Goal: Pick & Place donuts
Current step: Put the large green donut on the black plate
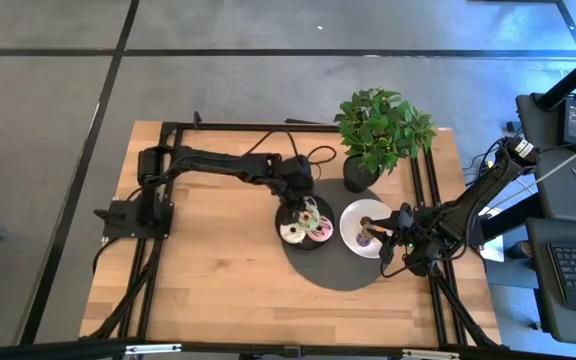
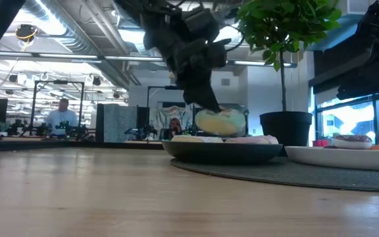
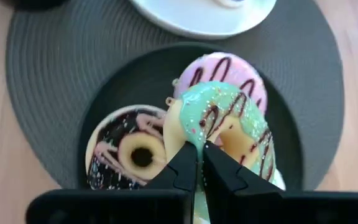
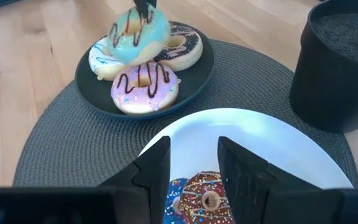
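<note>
A black plate on a round grey mat holds a pink donut, a brown-iced donut and a white donut with blue lines. Over them my left gripper is shut on a mint-green donut with brown stripes. Beside it a white plate carries a brown sprinkled donut and a blue one. My right gripper hovers open above that plate's middle. My left gripper pinches the green donut's outer rim between its two fingers, which slant down from the table's left and far side. The donut hangs tilted just above the plate's other donuts. Whether its low edge touches them I cannot tell.
A potted plant in a black pot stands just beyond the two plates. Bare wooden tabletop spreads left and near of the mat. Black frame rails run along the table's edges.
</note>
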Robot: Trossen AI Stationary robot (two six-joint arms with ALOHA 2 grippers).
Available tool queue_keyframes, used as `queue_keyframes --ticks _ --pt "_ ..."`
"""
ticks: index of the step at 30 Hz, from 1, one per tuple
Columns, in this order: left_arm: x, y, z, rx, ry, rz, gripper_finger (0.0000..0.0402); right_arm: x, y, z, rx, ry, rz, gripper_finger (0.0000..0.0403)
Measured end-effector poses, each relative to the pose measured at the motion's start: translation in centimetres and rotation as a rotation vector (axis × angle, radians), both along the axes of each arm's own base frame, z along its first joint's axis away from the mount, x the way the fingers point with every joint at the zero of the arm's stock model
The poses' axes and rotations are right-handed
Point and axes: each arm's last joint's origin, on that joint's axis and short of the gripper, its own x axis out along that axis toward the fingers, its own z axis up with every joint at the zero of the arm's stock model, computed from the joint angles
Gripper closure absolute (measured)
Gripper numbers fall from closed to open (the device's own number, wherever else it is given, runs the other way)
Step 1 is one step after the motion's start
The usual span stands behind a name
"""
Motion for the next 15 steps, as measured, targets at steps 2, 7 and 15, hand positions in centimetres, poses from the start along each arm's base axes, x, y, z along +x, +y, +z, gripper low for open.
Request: queue_keyframes --ticks 2,7,15 --pt "-0.1 0.0 -0.4 -0.02 -0.005 0.003 0.0391 0.0 0.0 0.0 0.0 0.0 0.0 0.0267" --pt "-0.3 -0.2 -0.9 -0.03 0.004 0.0 0.0391 0.0 0.0 0.0 -0.004 0.004 0.0 0.0267" --pt "-0.3 -0.1 -1.9 -0.02 -0.045 0.013 0.0387 0.0 0.0 0.0 -0.004 0.003 0.0 0.0267"
